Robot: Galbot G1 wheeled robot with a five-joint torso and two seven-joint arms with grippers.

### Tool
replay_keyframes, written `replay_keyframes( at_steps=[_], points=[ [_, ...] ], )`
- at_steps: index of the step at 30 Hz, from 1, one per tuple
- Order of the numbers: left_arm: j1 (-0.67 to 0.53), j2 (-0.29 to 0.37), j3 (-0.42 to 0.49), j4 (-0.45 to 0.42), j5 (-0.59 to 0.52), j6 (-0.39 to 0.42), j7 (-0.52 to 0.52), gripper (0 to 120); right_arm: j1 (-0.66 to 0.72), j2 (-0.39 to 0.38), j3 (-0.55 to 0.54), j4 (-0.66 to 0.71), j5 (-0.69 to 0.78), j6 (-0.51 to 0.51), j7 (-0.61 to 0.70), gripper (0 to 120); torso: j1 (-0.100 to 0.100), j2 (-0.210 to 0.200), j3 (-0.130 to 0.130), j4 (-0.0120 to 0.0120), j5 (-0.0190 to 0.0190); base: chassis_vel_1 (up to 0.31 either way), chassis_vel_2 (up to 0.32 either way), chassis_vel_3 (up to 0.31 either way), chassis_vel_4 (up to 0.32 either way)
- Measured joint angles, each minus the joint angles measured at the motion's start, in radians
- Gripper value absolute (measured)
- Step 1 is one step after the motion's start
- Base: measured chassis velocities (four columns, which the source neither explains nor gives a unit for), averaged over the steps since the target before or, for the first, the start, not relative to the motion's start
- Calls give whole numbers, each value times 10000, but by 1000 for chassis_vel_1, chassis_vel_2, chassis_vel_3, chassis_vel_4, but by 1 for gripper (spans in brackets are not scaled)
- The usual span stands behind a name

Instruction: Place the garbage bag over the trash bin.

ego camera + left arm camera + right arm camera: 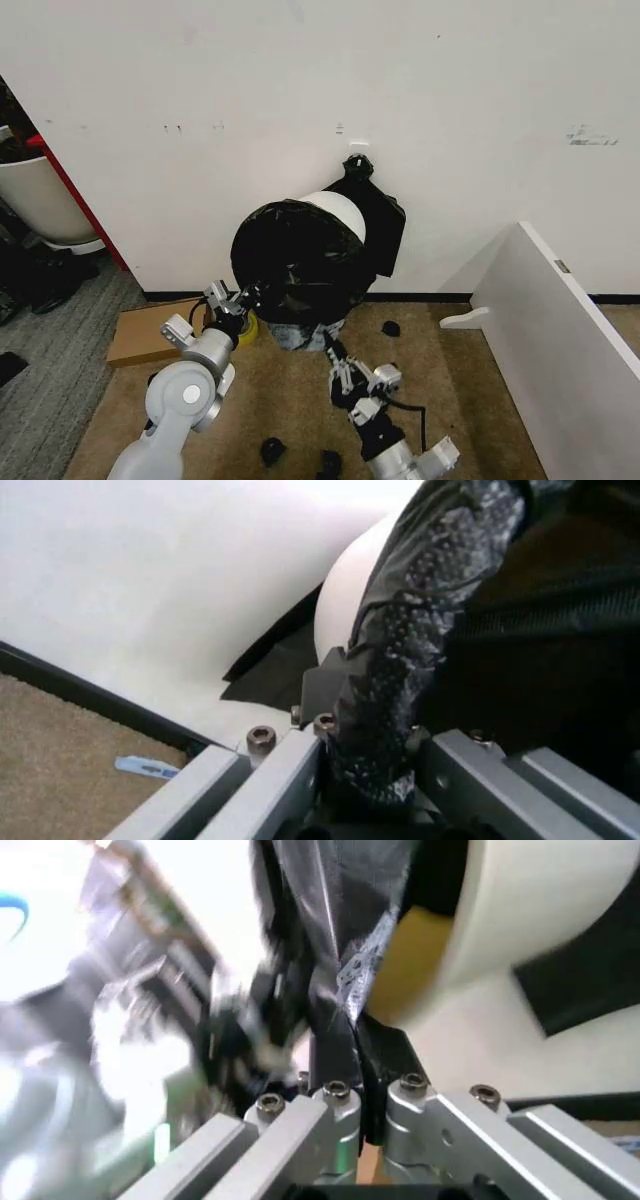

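We see the trash bin (340,210) tipped against the far wall, and the garbage bag (290,265) wraps its near end, leaving a white patch of bin bare at the far top. Our left gripper (240,303) pinches the bag's lower left edge, its fingers clamped on a bunched fold (385,705). Our right gripper (335,362) clenches a strand of bag (345,990) below the bin, over the tan carpet (470,400).

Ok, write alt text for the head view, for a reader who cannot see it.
A black garbage bag covers most of a white trash bin tipped against a white wall, while the left gripper and right gripper each pinch the bag's lower edge. Small black scraps lie on the brown carpet.
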State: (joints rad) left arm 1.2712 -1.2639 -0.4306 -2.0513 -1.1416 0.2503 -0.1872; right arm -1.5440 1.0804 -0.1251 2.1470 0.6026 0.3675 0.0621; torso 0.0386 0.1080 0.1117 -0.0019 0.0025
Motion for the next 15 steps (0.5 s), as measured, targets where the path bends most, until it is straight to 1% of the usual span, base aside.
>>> replay_keyframes(
  at_steps=[5, 8, 9, 10, 11, 12, 13, 15],
  points=[
    [-1, -1, -19, -26, -81, 0, -42, 0, -50, -68, 49, -145, -16, 76, -319, 0, 0, 0, 0, 0, 1, 0, 0, 0, 0],
    [10, -1, -65, -138, -318, 12, -147, 0, -145, -235, 239, -677, -201, 333, -1328, 0, 0, 0, 0, -1, -1, 0, 0, 0, 0],
    [51, 2, -85, -254, -471, 51, -209, 0, -104, -266, 360, -1096, -471, 576, -1792, 0, 0, 0, 0, -2, -1, 0, 0, 0, 0],
    [93, 6, -96, -359, -584, 114, -275, 0, 1, -256, 461, -1465, -724, 787, -1988, 0, 0, 0, 0, -2, 1, 0, 0, 0, 0],
    [93, 6, -96, -359, -584, 114, -275, 0, 1, -256, 461, -1465, -724, 787, -1988, 0, 0, 0, 0, -2, 1, 0, 0, 0, 0],
    [132, 11, -106, -458, -661, 190, -350, 0, 108, -230, 552, -1772, -919, 962, -2073, 0, 0, 0, 0, -1, 2, 0, 0, 0, 0],
    [247, 46, -148, -753, -766, 491, -662, 0, 435, -89, 762, -2465, -1322, 1267, -1943, 0, 0, 0, 0, -1, 1, 0, 0, 0, 0],
    [418, 145, -231, -1220, -926, 1029, -1206, 0, 881, 129, 1002, -3322, -1680, 1560, -1322, 0, 0, 0, 1, 0, 1, 0, 0, 0, 0]
  ],
)
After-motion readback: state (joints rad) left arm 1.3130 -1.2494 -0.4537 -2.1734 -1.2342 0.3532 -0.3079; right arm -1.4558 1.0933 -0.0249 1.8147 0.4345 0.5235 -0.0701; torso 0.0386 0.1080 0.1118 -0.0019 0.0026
